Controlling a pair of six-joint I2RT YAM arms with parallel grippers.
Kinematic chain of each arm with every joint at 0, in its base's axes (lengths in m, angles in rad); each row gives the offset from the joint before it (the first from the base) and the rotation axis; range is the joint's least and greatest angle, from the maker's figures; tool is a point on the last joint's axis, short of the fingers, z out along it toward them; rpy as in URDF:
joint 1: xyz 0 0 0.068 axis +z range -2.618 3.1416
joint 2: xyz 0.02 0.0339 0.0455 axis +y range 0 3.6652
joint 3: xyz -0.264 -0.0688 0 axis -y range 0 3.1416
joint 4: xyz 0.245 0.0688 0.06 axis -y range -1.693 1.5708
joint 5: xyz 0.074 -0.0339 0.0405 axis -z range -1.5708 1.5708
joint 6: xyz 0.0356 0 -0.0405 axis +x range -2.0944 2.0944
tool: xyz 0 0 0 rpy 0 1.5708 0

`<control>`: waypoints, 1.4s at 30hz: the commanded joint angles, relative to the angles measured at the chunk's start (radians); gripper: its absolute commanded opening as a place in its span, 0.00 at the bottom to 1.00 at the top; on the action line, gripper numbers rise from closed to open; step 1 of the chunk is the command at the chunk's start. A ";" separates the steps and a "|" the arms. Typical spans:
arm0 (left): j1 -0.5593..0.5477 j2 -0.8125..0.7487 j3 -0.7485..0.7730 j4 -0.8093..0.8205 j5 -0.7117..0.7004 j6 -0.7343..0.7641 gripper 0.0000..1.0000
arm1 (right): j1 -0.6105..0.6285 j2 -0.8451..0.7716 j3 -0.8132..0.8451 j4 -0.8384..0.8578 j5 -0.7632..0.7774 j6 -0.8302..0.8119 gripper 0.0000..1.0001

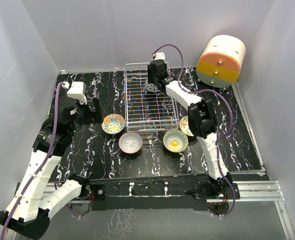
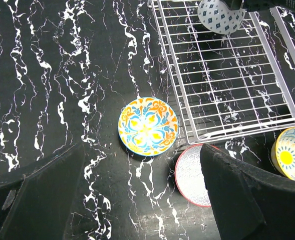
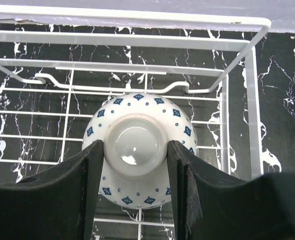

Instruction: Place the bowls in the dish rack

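My right gripper [image 3: 135,150] is shut on the foot ring of an upside-down white bowl with blue diamonds [image 3: 137,105]. It holds that bowl over the far part of the silver wire dish rack [image 3: 137,22]; from above, the bowl [image 1: 151,87] hangs inside the rack [image 1: 126,95]. Three bowls sit on the table by the rack: an orange-floral one [image 1: 113,123] left of it, a red-rimmed one [image 1: 130,142] and a yellow-teal one [image 1: 175,140] in front of it. Another bowl [image 1: 184,125] is partly hidden behind the right arm. My left gripper [image 2: 142,200] hangs open above the table, near the orange-floral bowl [image 2: 148,126] and the red-rimmed bowl [image 2: 192,175].
An orange-and-cream cylindrical cabinet [image 1: 221,61] stands at the back right, beyond the rack. White walls close in the black marbled table on three sides. The right arm reaches across the rack's right side.
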 commanded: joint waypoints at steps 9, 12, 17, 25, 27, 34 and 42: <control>-0.004 0.040 0.004 0.016 -0.012 0.018 0.97 | -0.039 0.041 0.110 0.133 0.079 -0.037 0.34; -0.004 0.049 0.003 0.019 -0.010 0.017 0.97 | -0.052 0.047 0.118 0.138 0.071 -0.036 0.35; -0.004 0.052 -0.003 0.021 -0.011 0.017 0.97 | -0.062 0.067 0.132 0.143 0.057 -0.035 0.38; -0.004 0.047 -0.006 0.014 -0.016 0.021 0.97 | -0.066 0.075 0.130 0.153 0.006 -0.029 0.63; -0.004 0.044 -0.006 0.014 -0.017 0.021 0.97 | -0.066 0.065 0.121 0.160 -0.013 -0.024 0.65; -0.004 0.048 -0.012 0.021 -0.019 0.027 0.97 | -0.051 -0.039 0.063 0.178 -0.058 -0.026 0.68; -0.004 0.053 -0.002 0.022 -0.029 0.010 0.97 | -0.024 -0.291 -0.141 0.168 -0.066 -0.023 0.99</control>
